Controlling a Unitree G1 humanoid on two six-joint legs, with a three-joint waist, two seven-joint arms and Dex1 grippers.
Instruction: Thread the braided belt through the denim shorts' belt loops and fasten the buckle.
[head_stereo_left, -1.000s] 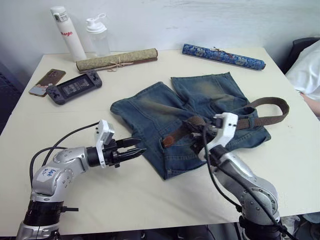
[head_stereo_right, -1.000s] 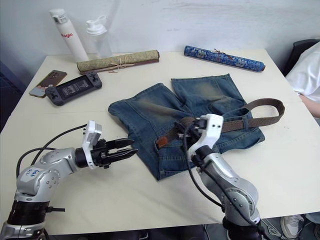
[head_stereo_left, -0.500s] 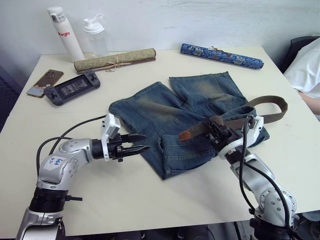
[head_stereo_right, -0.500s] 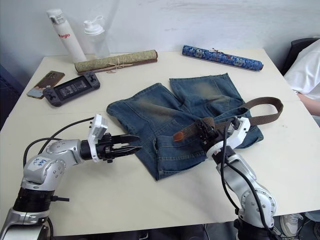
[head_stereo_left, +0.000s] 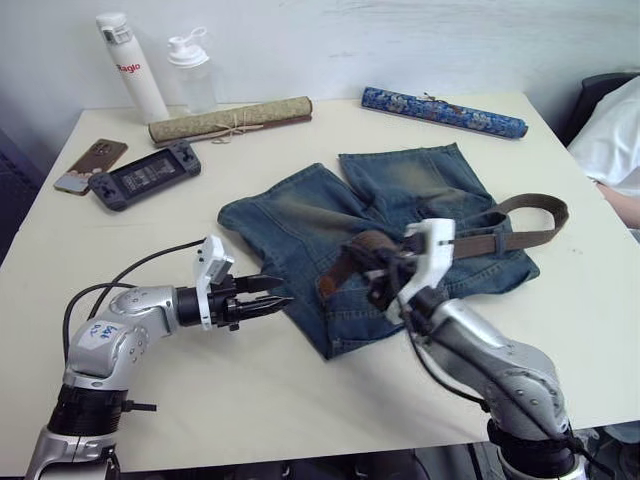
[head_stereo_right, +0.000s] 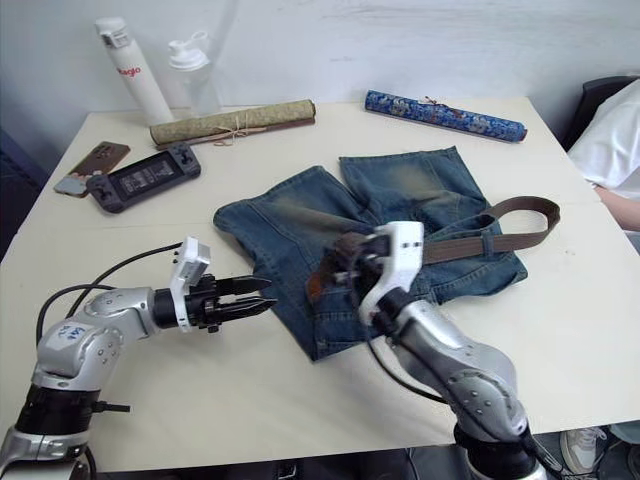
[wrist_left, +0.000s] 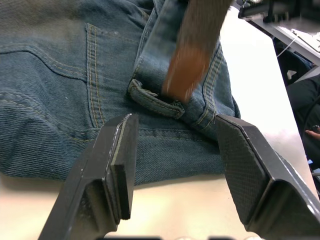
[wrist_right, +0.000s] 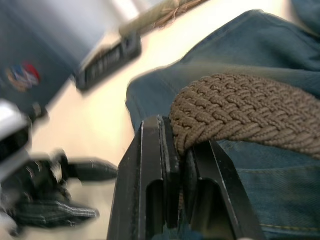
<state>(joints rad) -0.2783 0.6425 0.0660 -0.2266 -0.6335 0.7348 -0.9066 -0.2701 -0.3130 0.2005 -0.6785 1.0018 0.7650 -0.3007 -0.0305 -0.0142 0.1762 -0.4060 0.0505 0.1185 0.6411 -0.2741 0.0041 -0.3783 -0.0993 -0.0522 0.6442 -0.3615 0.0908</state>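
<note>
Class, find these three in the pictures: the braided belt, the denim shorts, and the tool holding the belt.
braided belt (wrist_right: 250, 107): right wrist view, woven strap.
denim shorts (head_stereo_left: 300, 220): left eye view, left leg panel.
right tool (wrist_right: 186, 165): right wrist view, between its fingertips, shut on the belt.

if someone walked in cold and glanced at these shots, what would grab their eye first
Most striking is the right gripper, shut on the braided belt over the denim shorts at the table's middle, the strap trailing off to the robot's right. Next is the left gripper, open and level, pointing at the shorts' waistband where a belt loop lies by the belt's leather tip.
</note>
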